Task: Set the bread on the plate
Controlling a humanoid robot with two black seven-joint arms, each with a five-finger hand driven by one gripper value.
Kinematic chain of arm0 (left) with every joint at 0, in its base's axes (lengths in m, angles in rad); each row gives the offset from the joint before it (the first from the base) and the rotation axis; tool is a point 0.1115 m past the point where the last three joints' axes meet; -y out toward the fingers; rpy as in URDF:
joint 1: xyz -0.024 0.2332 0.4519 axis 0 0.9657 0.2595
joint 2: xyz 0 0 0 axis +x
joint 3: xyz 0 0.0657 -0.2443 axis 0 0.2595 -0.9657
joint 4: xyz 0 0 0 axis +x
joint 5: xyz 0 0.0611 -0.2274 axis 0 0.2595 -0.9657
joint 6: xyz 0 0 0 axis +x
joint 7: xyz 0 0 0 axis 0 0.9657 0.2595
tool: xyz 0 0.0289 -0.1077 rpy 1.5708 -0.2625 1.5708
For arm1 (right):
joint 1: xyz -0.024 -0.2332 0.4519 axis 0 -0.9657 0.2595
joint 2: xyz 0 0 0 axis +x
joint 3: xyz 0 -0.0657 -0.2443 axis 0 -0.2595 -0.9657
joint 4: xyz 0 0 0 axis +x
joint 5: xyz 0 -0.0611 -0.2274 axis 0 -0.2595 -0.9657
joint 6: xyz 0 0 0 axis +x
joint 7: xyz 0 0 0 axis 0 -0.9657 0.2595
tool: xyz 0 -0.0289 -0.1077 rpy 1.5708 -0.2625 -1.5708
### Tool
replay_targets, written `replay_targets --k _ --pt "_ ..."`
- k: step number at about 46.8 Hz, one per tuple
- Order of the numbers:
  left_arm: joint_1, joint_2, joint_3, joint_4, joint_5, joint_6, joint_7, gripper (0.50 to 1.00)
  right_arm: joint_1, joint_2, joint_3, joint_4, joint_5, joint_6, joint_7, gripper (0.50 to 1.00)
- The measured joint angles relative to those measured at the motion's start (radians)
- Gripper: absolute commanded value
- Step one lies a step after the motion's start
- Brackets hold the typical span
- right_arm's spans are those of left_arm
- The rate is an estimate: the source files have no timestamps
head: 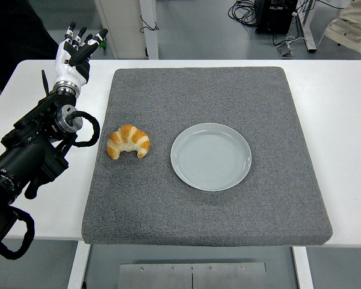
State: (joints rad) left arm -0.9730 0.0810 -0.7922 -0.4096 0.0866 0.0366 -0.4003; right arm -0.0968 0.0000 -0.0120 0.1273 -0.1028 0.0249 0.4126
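Lying on mat [228, 229], croissant [128, 142] well apart from raised left hand [76, 56].

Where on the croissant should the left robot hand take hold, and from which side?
Grip the croissant across its thick arched middle, coming from above. It lies flat on the grey mat with its tips pointing toward the near edge, so the centre is probably the stoutest part. The left robot hand is open, beyond and left of it.
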Motion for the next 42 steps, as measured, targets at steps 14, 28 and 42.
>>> replay_targets --k 14,28,42 --pt "0.0 0.001 0.001 0.0 -0.021 -0.001 0.001 0.969 0.0 0.0 0.0 0.0 0.0 0.0 0.0 1.0" --pt "-0.004 0.008 0.003 0.0 -0.019 -0.007 0.003 0.968 0.0 0.0 0.0 0.0 0.0 0.0 0.0 1.0" --pt "-0.004 0.032 0.002 -0.008 -0.02 -0.002 -0.002 0.969 0.0 0.0 0.0 0.0 0.0 0.0 0.0 1.0"
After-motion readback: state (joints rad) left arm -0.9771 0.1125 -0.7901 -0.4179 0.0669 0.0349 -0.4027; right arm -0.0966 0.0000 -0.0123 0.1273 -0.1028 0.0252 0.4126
